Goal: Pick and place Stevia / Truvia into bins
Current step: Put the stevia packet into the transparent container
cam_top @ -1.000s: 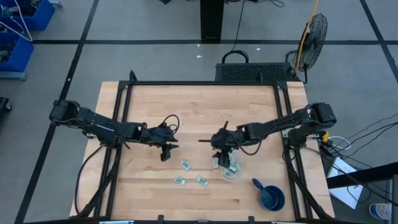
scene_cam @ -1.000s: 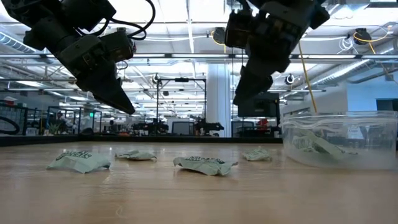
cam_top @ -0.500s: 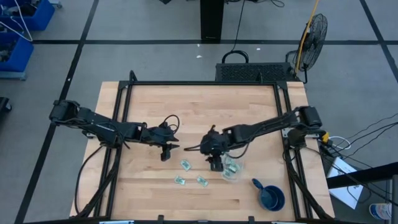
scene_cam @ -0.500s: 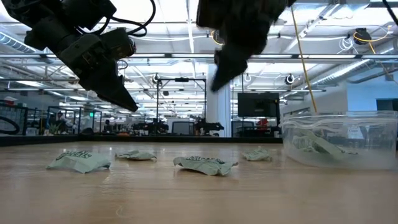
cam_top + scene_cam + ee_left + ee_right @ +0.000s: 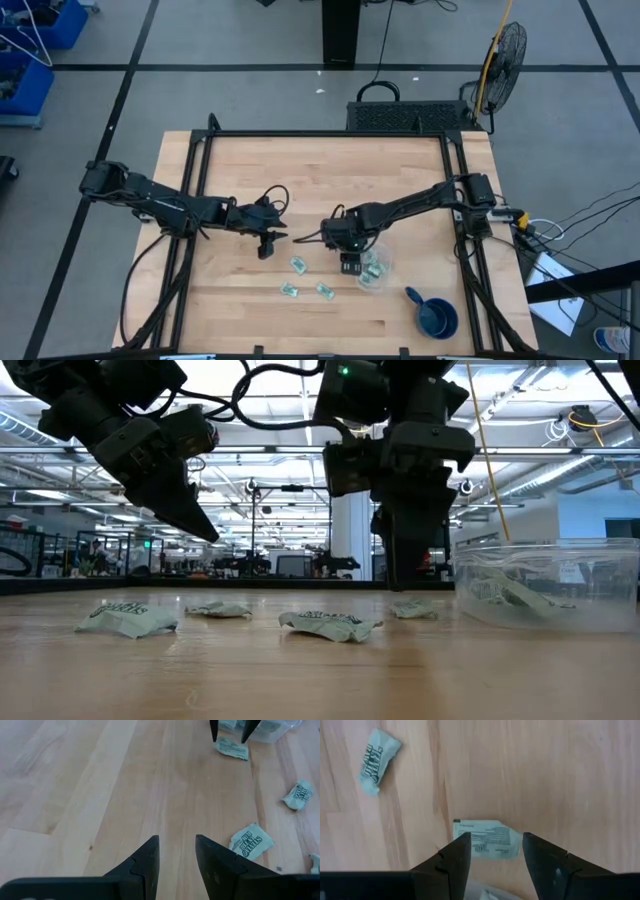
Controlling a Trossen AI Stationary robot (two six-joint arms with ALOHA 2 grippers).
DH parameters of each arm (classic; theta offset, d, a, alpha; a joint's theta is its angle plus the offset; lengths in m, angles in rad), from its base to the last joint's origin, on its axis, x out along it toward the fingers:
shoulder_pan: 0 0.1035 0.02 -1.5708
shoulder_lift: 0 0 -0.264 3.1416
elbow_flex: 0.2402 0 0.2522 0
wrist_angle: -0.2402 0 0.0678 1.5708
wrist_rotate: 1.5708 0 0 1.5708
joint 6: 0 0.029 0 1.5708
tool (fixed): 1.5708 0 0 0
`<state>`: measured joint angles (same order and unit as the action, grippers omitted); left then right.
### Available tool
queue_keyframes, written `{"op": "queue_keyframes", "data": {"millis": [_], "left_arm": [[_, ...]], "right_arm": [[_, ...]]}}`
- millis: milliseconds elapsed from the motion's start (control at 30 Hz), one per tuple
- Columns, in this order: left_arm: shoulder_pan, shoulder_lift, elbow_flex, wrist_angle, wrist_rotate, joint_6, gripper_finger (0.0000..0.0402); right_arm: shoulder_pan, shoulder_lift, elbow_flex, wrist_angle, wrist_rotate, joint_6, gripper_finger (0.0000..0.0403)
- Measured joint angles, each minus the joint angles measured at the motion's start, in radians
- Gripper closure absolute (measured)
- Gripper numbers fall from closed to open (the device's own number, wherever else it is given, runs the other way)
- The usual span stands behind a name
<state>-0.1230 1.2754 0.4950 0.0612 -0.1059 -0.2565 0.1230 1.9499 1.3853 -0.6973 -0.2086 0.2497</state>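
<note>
Right pincer is hovering open, fingers straddling a sweetener packet beside the clear container; left pincer is waiting narrowly open above the table.

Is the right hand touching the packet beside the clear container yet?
Cannot tell. In the right wrist view the right hand straddles the packet with fingers open, but neither that nor the low view shows contact or a gap plainly.

The high view looks straight down on the whole bench from far above. The low view sits at bench height and looks level across it into the room behind. Each wrist view looks down past its own dark fingers, close to the wood. The right wrist view and the low view share one flat packet beside the clear container.
</note>
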Motion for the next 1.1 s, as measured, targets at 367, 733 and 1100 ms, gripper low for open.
{"op": "queue_keyframes", "data": {"millis": [367, 733, 1100], "left_arm": [[0.0, 0.0, 0.0, -0.007, 0.0, 0.016, 0.0268], [0.0, 0.0, 0.0, -0.007, -0.001, 0.019, 0.0268], [0.0, 0.0, 0.0, -0.008, -0.001, 0.018, 0.0268]], "right_arm": [[0.0, 0.0, -0.055, -0.006, 0.003, 0.0, 0.0232], [-0.014, -0.001, -0.073, 0.058, -0.025, -0.003, 0.0248], [-0.089, -0.005, -0.073, 0.073, -0.029, 0.256, 0.0256]]}}
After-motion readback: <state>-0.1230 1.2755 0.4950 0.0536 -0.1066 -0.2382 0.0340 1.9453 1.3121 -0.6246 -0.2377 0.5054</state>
